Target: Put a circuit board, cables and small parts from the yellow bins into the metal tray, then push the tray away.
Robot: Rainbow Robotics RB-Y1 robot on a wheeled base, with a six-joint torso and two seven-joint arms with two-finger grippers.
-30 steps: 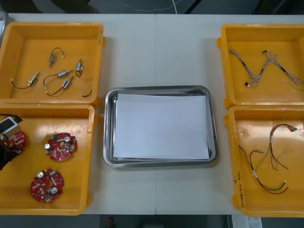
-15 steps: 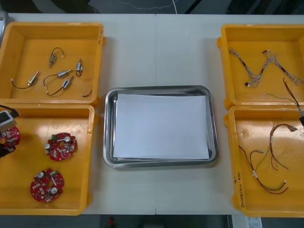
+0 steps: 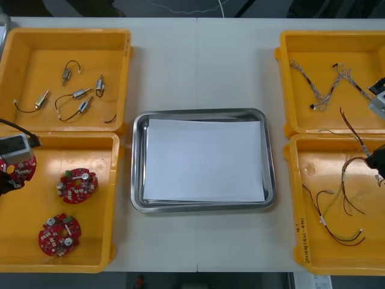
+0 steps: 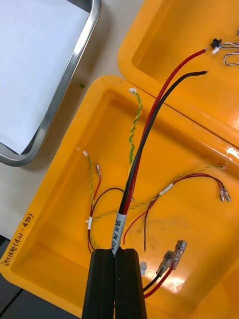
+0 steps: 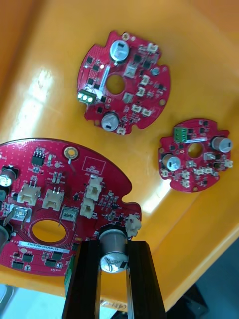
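The left tool (image 5: 113,247) grips a red circuit board (image 5: 55,199) at the left edge of the counter (image 3: 198,60). The right tool (image 4: 118,255) pinches a red and black cable (image 4: 149,129) at the right edge.

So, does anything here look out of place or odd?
Nothing spilled or broken. The one oddity: the red and black cable held in the right tool reaches over the rim between the two right yellow bins. The left tool grips a circuit board.
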